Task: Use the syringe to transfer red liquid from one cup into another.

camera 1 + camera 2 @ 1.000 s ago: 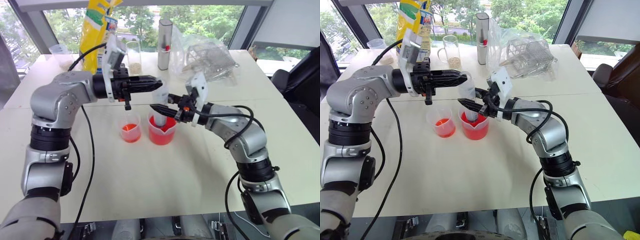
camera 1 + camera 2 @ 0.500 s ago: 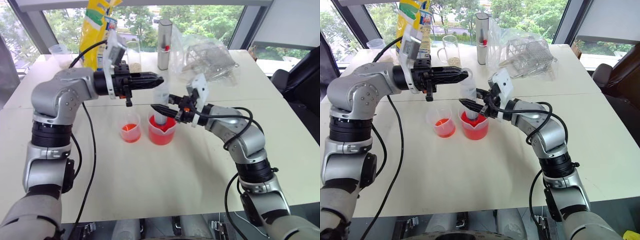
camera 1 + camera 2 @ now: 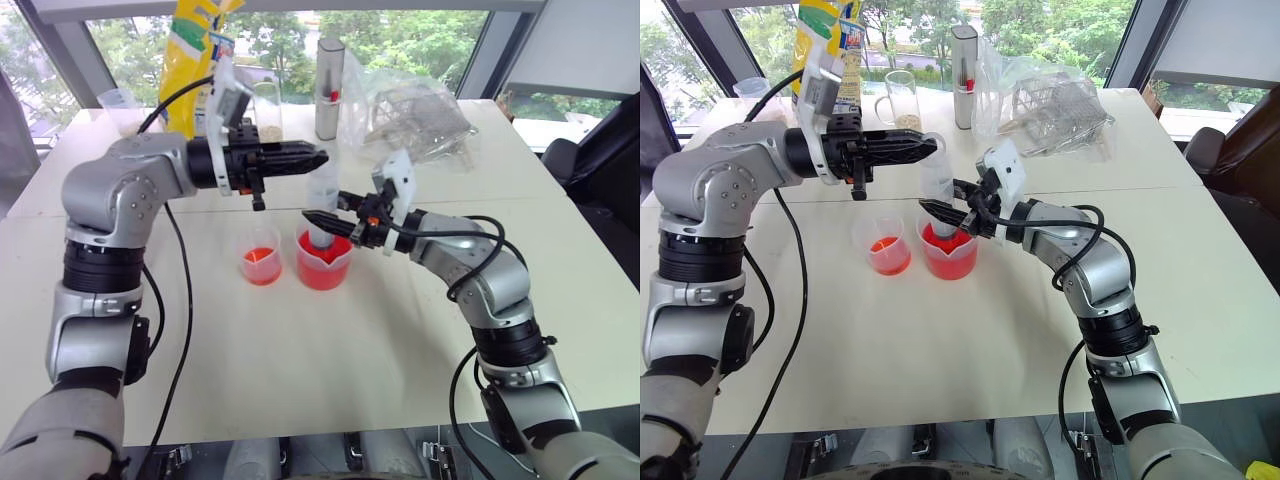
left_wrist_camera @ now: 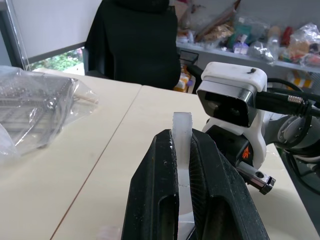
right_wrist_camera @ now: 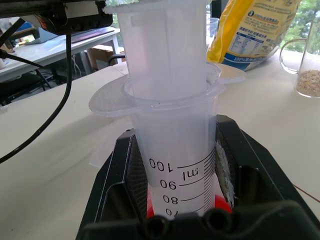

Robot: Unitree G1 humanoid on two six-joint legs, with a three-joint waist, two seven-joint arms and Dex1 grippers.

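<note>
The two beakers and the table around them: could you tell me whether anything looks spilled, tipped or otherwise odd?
Nothing stands out. The larger beaker and the smaller beaker stand upright on the table, with no red liquid visible outside them.

A cream-coloured surface (image 3: 300,370) stretches toward a wall of windows looking onto green trees. At its far edge, a tall yellow bag (image 3: 190,60) stands upright at the left, with a small clear cup (image 3: 120,100) further left beside it. A glass mug (image 3: 902,105) holding beige grains sits just right of the bag, next to a slim metal canister (image 3: 329,88). Further right lies a wire rack wrapped in crumpled clear plastic (image 3: 415,118). A dark office chair (image 3: 590,165) stands off the surface's right side.
</note>
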